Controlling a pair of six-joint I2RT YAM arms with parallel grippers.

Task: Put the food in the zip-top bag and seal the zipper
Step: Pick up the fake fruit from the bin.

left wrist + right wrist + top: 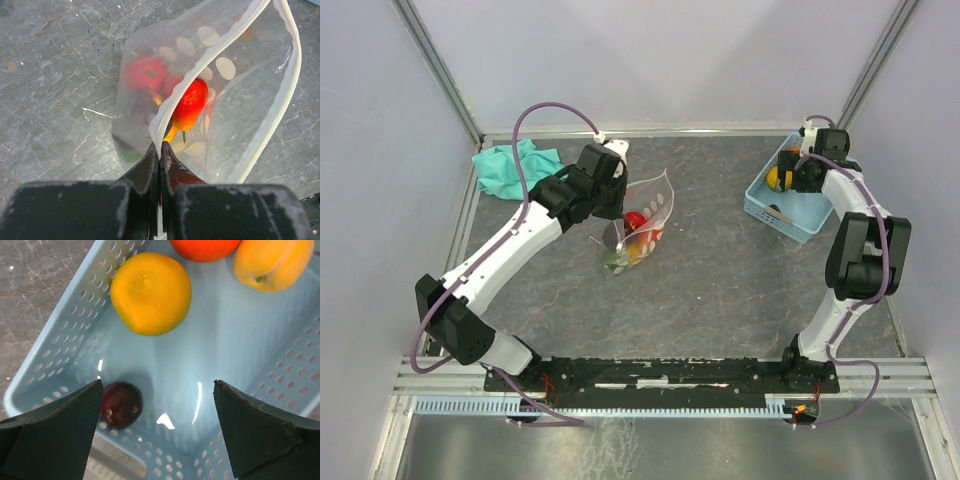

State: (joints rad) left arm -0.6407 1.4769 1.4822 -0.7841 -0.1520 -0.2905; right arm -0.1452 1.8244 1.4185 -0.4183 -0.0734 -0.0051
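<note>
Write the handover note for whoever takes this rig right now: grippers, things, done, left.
Left gripper: shut on the zipper edge of the zip-top bag, holding its mouth open.
Right gripper: open, empty, above the light-blue basket.
Done: several fruits are in the bag, among them a red fruit and a red-and-yellow fruit.
Left: the basket holds an orange fruit, a dark maroon fruit, a yellow-orange fruit and an orange-red fruit. Bag them, then seal the zipper.
</note>
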